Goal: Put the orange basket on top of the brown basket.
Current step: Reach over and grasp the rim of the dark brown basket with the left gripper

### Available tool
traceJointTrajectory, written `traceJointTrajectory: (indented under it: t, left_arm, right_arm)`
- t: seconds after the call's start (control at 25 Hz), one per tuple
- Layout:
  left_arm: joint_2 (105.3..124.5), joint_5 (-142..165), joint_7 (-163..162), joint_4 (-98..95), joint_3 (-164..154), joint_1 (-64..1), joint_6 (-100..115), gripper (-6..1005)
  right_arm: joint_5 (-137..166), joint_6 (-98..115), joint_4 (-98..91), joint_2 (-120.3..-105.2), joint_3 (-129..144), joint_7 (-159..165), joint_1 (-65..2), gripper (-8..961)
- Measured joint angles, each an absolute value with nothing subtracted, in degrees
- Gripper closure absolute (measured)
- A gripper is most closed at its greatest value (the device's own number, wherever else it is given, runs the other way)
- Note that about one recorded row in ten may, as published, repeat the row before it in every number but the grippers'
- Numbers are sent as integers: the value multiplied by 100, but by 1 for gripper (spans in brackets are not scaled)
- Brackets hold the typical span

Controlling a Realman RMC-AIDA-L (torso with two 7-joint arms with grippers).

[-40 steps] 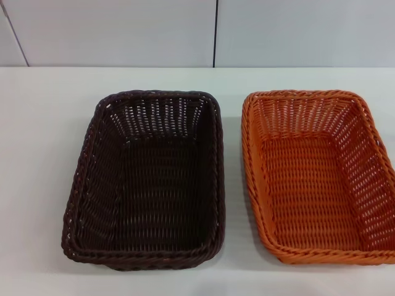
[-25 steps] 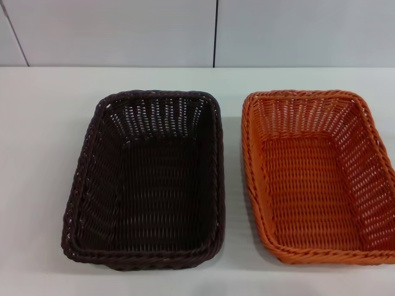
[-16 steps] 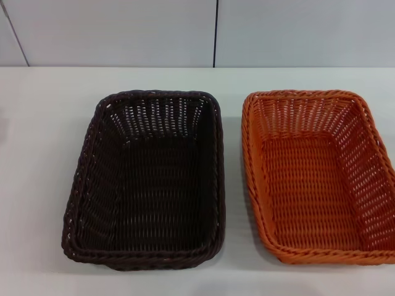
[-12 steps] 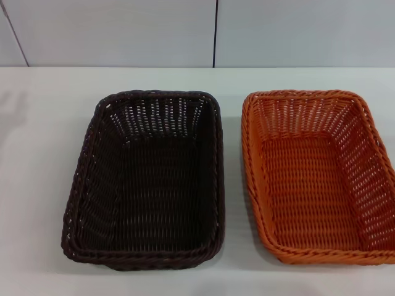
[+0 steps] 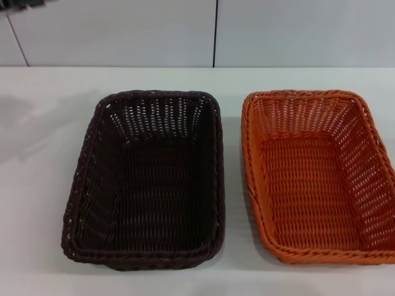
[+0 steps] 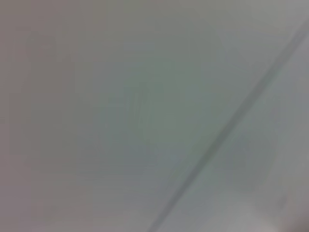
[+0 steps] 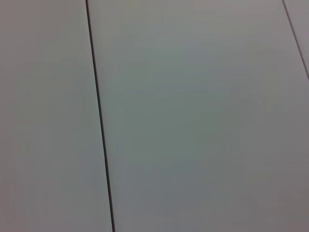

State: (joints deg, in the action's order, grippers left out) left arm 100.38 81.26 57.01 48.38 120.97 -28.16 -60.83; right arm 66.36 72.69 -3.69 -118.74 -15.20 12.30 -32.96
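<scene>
The brown basket [image 5: 145, 179] stands upright on the white table, left of centre in the head view. The orange basket [image 5: 318, 176] stands upright beside it on the right, with a narrow gap of table between them. Both are empty. A dark part of my left arm or gripper [image 5: 23, 3] shows at the top left corner, high above the table and far from both baskets. My right gripper is out of view. Both wrist views show only wall panels.
The white table [image 5: 37, 185] runs back to a pale panelled wall [image 5: 123, 31] with a dark vertical seam [image 5: 215, 34]. The orange basket's right side reaches the picture's right edge. A faint shadow [image 5: 18, 117] lies on the table at the left.
A dark part of my left arm has come into the top left corner, and a shadow has spread over the table at the left. The baskets have not moved.
</scene>
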Motion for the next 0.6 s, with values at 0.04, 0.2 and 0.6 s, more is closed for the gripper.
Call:
traceJointTrajectory:
  t: [0.04,0.2,0.6]
  left_arm:
    - [9960,9438,4648,5603,12181,-2998,-6924,555]
    - [10029,9978,4287,6074,12218,-3010,-7192,553]
    - [11445,13200,2900,8953,12448,-3005,-8931,541]
  right_arm:
    - [6636,7264,-369,-11874,-1522,1230,-3289,378]
    - [6636,7261,-369,-11874,-1522,1230,-3276,378]
    - [6613,7255,-386,-11862,-1521,1230,-3320,379]
